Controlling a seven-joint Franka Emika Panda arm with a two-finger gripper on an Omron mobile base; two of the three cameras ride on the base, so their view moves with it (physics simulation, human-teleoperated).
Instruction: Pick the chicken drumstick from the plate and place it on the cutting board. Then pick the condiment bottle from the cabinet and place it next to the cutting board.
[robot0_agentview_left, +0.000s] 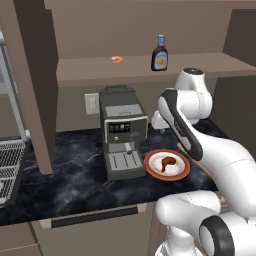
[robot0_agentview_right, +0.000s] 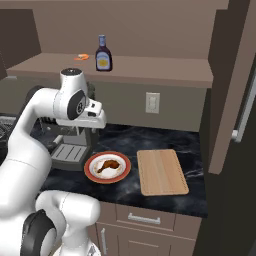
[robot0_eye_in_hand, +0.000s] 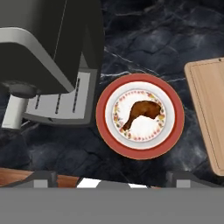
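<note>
The chicken drumstick (robot0_eye_in_hand: 141, 113) lies in the middle of the red-rimmed plate (robot0_eye_in_hand: 105, 118) on the dark counter, its bone end pointing toward the coffee machine. My gripper (robot0_eye_in_hand: 113, 179) hangs open well above the plate, nothing between its widely spread fingertips. From the right base view the hand (robot0_agentview_right: 93, 125) hovers over the plate (robot0_agentview_right: 89, 170) and drumstick (robot0_agentview_right: 107, 165). The tan cutting board (robot0_agentview_right: 161, 171) lies just right of the plate, bare. The condiment bottle (robot0_agentview_right: 103, 54) stands upright on the cabinet shelf (robot0_agentview_right: 150, 67), also seen as bottle (robot0_agentview_left: 160, 54).
A grey coffee machine (robot0_agentview_left: 122, 135) stands close to the plate's left side. A tiny orange ring (robot0_agentview_left: 116, 59) lies on the shelf left of the bottle. A wire rack (robot0_agentview_left: 10, 165) sits at far left, a tall side panel (robot0_agentview_right: 225, 100) at right.
</note>
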